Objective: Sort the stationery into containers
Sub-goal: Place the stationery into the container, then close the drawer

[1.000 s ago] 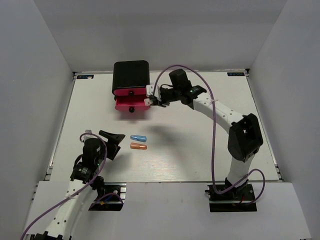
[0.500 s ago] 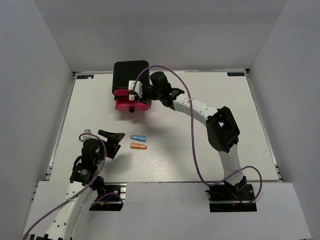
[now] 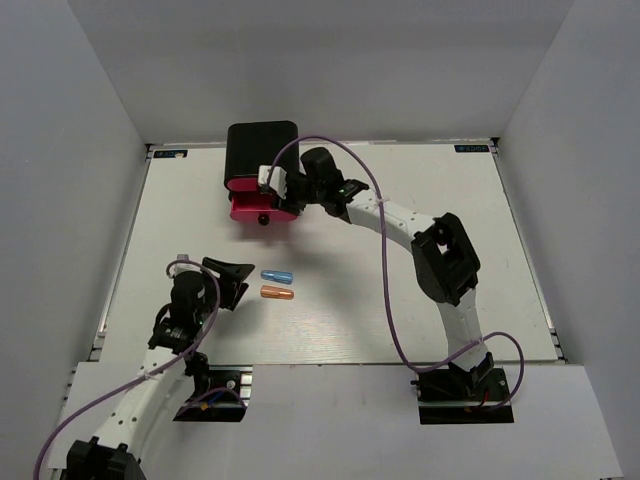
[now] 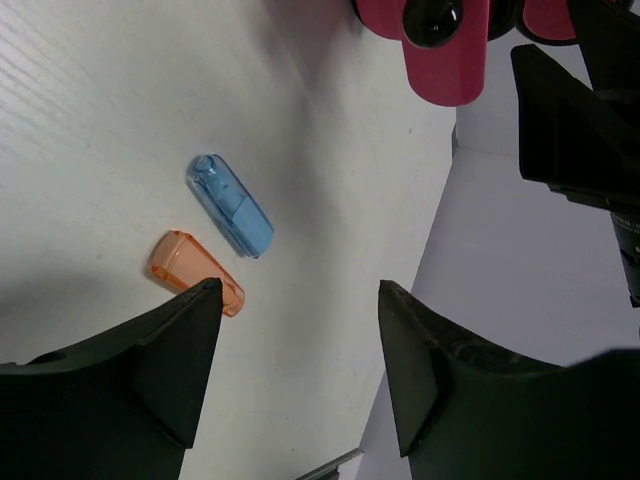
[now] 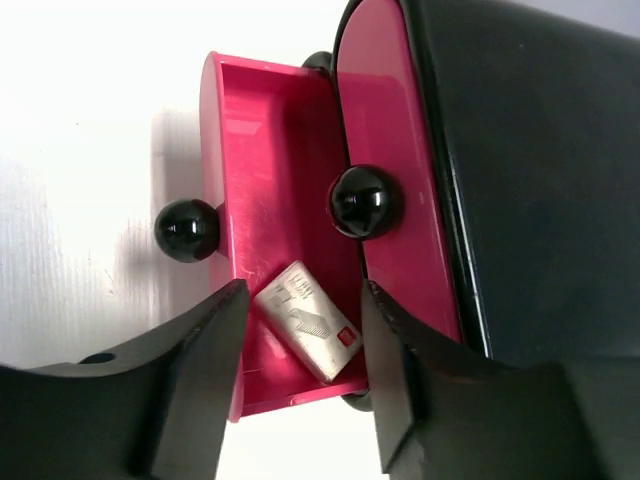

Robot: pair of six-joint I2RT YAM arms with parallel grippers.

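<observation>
Two small plastic pens, the blue pen [image 4: 230, 205] and the orange pen [image 4: 196, 272], lie well in front of the open pink drawer [image 5: 215, 150]. The small white block [image 5: 305, 320] lies inside it, below my empty, half-open right tool [image 5: 302, 287]. Next, I think, my open left tool [image 4: 297, 290] should grab a pen.
</observation>
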